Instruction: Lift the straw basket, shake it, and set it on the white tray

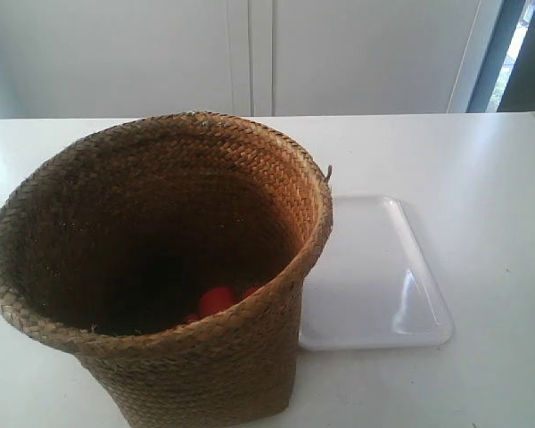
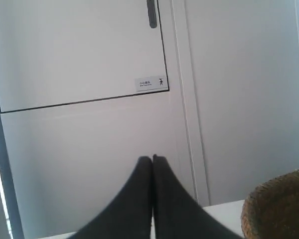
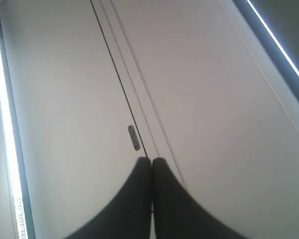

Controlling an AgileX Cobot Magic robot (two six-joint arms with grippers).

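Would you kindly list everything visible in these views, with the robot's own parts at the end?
straw basket: one, golden-brown, upright on the table beside the tray.
red items: at least two, red, at the basket's bottom; kind unclear.
white tray: one, white, flat on the table.
table: one, white, under both.
handle: one, grey, on the white wall panel.
label: one, white, on that panel.
left gripper: one, black, shut, holding nothing.
right gripper: one, black, shut, holding nothing.

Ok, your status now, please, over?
Left gripper and right gripper: jaws shut, empty. Straw basket on table beside white tray, red items inside. Nothing blocking.
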